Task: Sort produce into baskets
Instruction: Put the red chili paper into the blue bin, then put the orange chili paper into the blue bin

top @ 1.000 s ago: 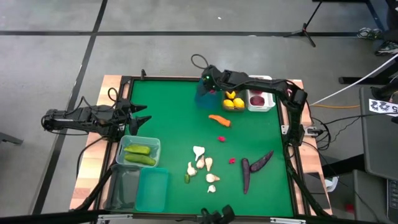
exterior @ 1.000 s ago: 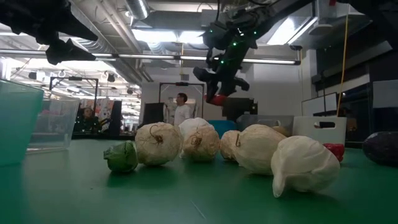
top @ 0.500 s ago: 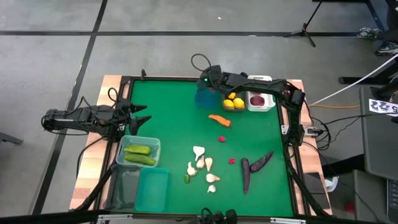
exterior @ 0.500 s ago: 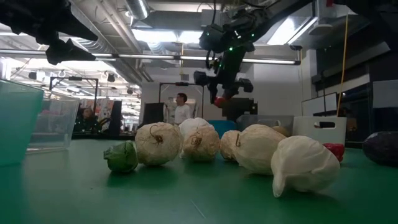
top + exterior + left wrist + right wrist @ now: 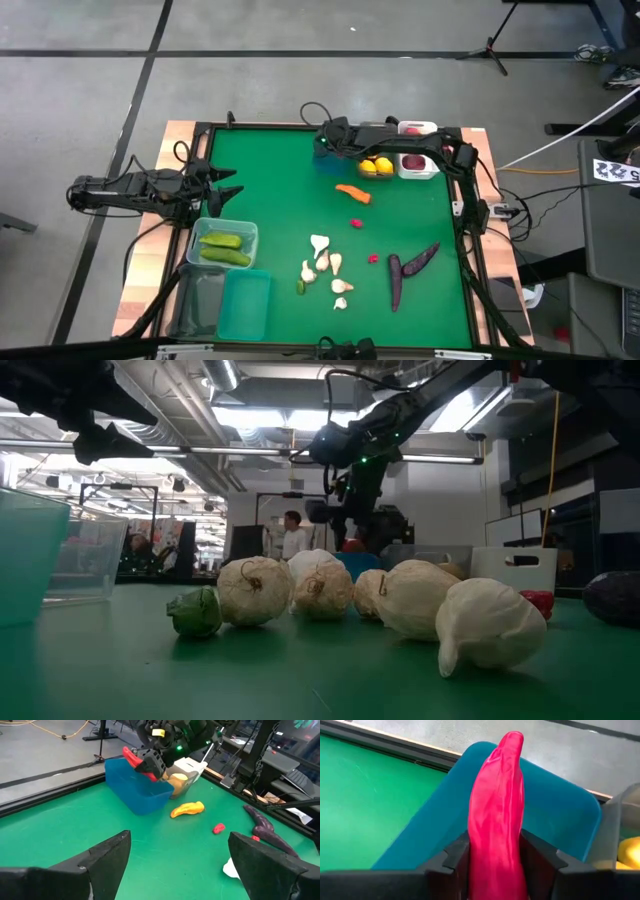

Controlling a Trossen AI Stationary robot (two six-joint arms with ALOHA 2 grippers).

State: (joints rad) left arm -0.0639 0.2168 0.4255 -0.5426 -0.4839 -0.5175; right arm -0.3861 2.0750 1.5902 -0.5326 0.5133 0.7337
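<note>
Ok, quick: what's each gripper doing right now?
Left gripper: open, empty, waiting at the table's left edge.
Right gripper: shut on the pink pepper, over the blue bin.

High view: blue basket [image 5: 328, 156] mostly covered by the right arm; its contents cannot be read. Right hand [image 5: 322, 140] itself too small and dark there to make out the fingers.

Right wrist view: pink pepper [image 5: 498, 815] runs off the lower picture edge, so its lower end is unseen; it also hides part of the basket's interior. Grey-clear basket [image 5: 620, 830] with a lemon [image 5: 630, 851] cut by the side edge.

Low view: garlic bulbs [image 5: 415, 598] in the foreground screen the baskets behind; only slivers show. Eggplant [image 5: 612, 597] cut by the edge. Person [image 5: 292, 536] in the room beyond is small, no detail.

Left wrist view: garlic [image 5: 231, 868] partly behind the left hand's finger [image 5: 270, 865].
</note>
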